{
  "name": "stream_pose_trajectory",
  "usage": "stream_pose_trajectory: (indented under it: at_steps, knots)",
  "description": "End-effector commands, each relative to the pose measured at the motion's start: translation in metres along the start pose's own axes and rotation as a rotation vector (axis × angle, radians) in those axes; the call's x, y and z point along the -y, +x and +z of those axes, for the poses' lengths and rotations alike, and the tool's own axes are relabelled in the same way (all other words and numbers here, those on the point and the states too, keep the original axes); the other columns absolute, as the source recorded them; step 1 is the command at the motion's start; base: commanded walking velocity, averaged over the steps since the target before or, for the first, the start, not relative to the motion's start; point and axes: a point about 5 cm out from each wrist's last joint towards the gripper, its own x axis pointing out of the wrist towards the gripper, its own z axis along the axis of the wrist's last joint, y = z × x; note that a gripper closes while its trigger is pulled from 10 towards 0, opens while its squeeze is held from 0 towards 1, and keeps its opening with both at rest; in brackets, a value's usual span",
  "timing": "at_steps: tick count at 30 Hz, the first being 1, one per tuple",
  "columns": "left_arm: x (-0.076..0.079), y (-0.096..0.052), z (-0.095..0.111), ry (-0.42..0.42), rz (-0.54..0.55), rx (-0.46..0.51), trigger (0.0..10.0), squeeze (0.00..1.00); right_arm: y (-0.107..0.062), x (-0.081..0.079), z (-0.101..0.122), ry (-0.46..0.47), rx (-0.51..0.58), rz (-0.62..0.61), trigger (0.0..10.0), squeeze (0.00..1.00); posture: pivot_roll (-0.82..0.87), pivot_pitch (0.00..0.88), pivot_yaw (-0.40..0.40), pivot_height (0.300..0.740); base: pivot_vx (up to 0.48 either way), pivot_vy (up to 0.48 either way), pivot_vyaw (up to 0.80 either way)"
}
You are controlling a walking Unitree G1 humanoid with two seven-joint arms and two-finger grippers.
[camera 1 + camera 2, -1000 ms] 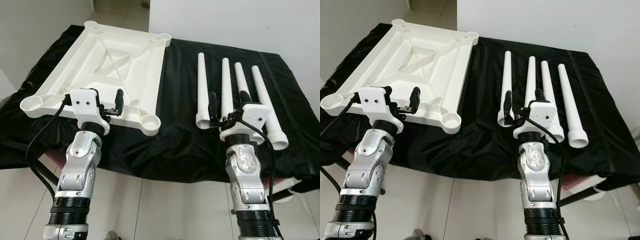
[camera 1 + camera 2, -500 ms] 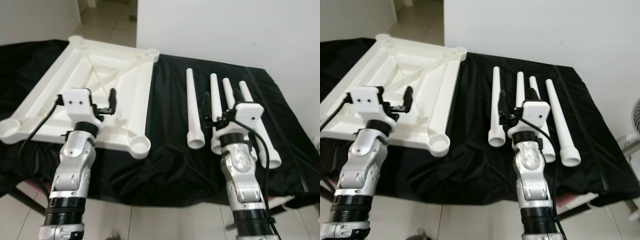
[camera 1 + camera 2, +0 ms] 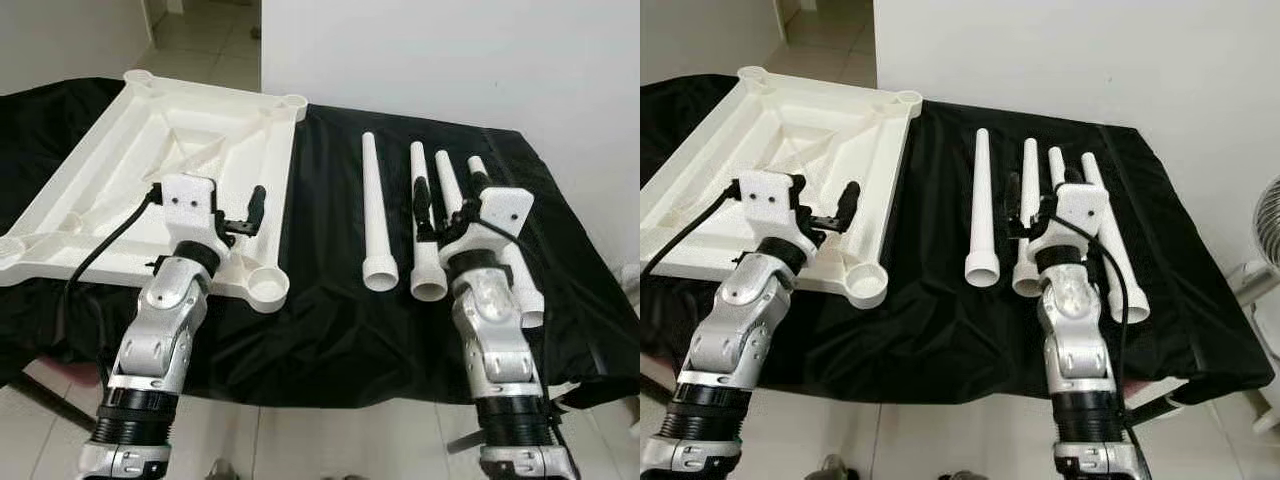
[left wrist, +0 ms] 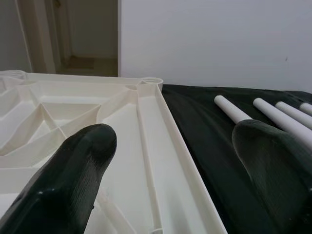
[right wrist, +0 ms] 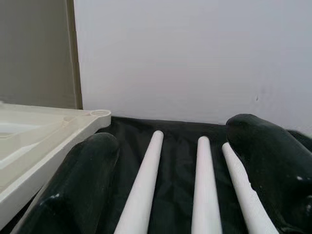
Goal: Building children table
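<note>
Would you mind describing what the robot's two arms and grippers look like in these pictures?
Both arms are jointed silver metal with ribbed black collars near the base. Each wrist carries a boxy white housing, with a black cable looping from it down along the arm. The left gripper and right gripper each have two long, rounded, matte black fingers.

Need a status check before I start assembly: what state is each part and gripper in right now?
Tabletop: upside down, sockets empty.
Four legs: lying loose side by side, none fitted.
Left gripper: open, over the tabletop's near edge.
Right gripper: open, above the legs.
</note>
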Motion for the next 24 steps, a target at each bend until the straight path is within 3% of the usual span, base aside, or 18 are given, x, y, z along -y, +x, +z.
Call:
stream_pose_trajectory:
  at_steps: [1, 9, 12, 17, 21, 24]
  knots:
    - [0.02, 0.001, 0.004, -0.019, -0.241, -0.011, 10.0, 0.0, 0.003, 0.007, -0.005, 0.032, -0.059, -0.019, 10.0, 0.0, 0.07, 0.147, -0.079, 0.74, 0.0, 0.0, 0.0]
    - [0.036, -0.001, 0.014, -0.062, -0.332, -0.02, 10.0, 0.0, 0.012, 0.004, -0.008, 0.089, -0.143, -0.04, 10.0, 0.0, 0.06, 0.183, -0.065, 0.74, 0.0, 0.0, 0.0]
    - [0.053, -0.014, 0.018, -0.064, -0.459, -0.033, 10.0, 0.0, 0.025, -0.002, -0.009, 0.123, -0.213, -0.026, 10.0, 0.0, 0.07, 0.215, -0.067, 0.74, 0.0, 0.0, 0.0]
    - [0.057, -0.018, 0.021, -0.078, -0.496, -0.04, 10.0, 0.0, 0.03, -0.003, -0.009, 0.141, -0.24, -0.01, 10.0, 0.0, 0.08, 0.228, -0.07, 0.74, 0.0, 0.0, 0.0]
    - [0.063, -0.026, 0.029, -0.066, -0.606, -0.07, 10.0, 0.0, 0.04, -0.016, -0.015, 0.112, -0.342, 0.076, 10.0, 0.0, 0.09, 0.25, -0.079, 0.74, 0.0, 0.0, 0.0]
    - [0.066, -0.029, 0.032, -0.057, -0.627, -0.073, 10.0, 0.0, 0.041, -0.02, -0.017, 0.091, -0.379, 0.098, 10.0, 0.0, 0.09, 0.254, -0.081, 0.74, 0.0, 0.0, 0.0]
